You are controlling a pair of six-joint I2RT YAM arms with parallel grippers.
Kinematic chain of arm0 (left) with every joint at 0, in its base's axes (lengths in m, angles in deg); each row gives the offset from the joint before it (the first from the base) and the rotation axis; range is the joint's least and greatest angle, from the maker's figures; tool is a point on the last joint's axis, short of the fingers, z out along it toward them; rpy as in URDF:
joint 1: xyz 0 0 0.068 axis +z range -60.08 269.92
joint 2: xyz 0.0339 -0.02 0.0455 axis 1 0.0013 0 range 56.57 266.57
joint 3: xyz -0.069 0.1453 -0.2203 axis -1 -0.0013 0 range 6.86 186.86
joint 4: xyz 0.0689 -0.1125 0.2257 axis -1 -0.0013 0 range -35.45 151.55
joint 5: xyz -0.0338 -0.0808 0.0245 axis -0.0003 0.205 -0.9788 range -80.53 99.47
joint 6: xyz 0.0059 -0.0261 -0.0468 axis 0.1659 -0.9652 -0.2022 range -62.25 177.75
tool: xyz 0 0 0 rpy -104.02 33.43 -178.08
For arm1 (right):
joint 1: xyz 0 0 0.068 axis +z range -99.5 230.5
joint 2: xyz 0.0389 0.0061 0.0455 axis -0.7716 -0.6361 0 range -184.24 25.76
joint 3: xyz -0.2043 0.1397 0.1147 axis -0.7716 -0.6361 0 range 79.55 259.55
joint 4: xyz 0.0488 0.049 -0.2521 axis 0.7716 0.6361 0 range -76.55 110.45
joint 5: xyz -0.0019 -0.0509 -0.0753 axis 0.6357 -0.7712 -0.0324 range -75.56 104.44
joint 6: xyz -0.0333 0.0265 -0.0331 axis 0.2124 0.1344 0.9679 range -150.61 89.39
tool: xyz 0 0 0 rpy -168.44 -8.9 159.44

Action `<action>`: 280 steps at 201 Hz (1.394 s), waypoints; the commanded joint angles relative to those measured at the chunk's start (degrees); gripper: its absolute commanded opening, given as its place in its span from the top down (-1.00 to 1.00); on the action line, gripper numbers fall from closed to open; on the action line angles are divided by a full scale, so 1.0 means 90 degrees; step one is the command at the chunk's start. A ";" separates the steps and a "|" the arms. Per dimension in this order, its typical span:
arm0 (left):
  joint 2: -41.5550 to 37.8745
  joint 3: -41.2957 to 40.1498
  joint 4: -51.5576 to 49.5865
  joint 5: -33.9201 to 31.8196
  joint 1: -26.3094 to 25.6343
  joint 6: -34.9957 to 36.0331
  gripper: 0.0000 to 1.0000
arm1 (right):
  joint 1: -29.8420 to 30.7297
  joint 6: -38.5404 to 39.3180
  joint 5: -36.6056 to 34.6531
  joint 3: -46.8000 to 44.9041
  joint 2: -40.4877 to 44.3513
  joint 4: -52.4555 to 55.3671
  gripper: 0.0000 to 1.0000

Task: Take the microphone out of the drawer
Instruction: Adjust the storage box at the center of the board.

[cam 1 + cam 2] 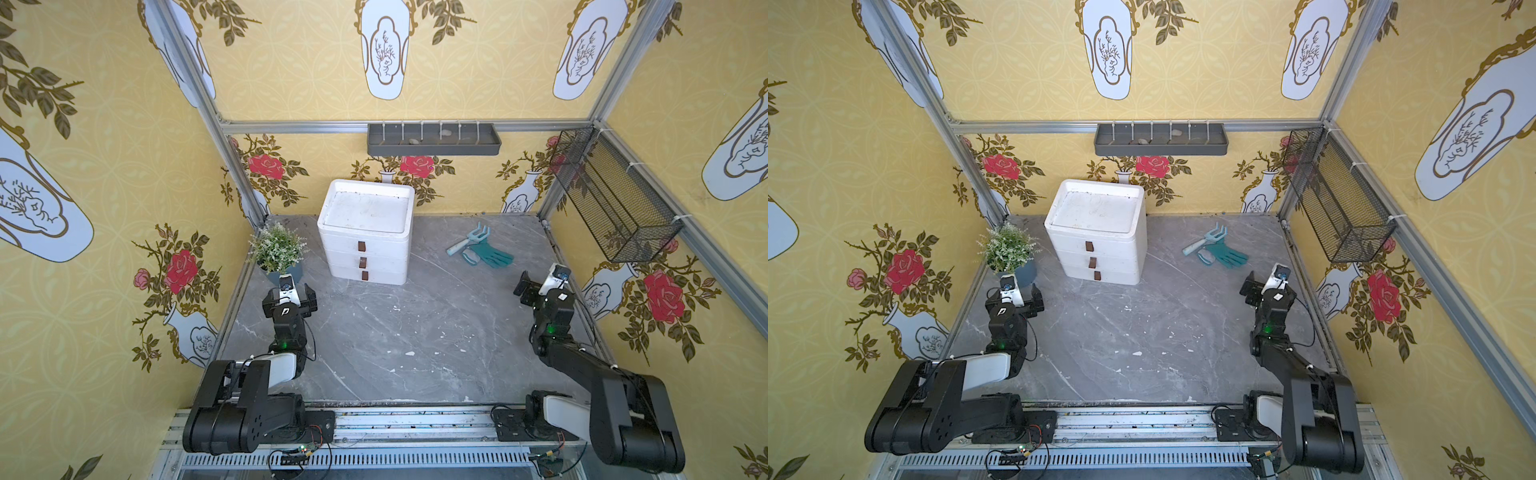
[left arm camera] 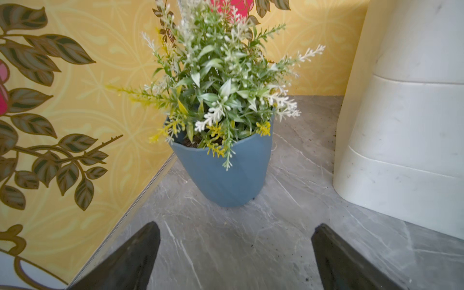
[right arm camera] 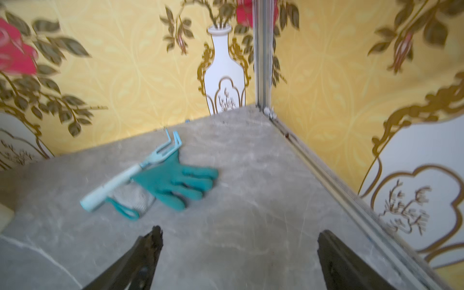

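Note:
A white drawer unit stands at the back of the grey table. Its three drawers are all shut, each with a small brown handle. The microphone is hidden. My left gripper hovers at the table's left side, open and empty, facing the potted plant with the unit's side just beyond it. My right gripper is near the right wall. It is open with only bare table between its fingers.
A potted plant in a blue pot stands left of the drawers. A light blue hand rake and a teal glove lie at the back right. On the walls hang a grey shelf tray and a wire basket.

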 commanded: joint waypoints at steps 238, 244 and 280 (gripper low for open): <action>-0.2465 0.3972 -0.8161 0.2298 -0.0125 -0.2314 -1.00 | 0.4243 -0.3117 -0.0336 0.9555 -0.4386 0.7178 -0.89; -0.2464 0.3948 -0.8137 0.2507 0.0020 -0.2355 -1.00 | 0.4276 -0.3113 -0.0373 0.9765 -0.4570 0.7204 -0.87; -0.2650 0.3947 -0.8161 0.2724 0.0112 -0.2277 -1.00 | 0.4402 -0.3041 -0.0520 1.1071 -0.5574 0.7603 -0.75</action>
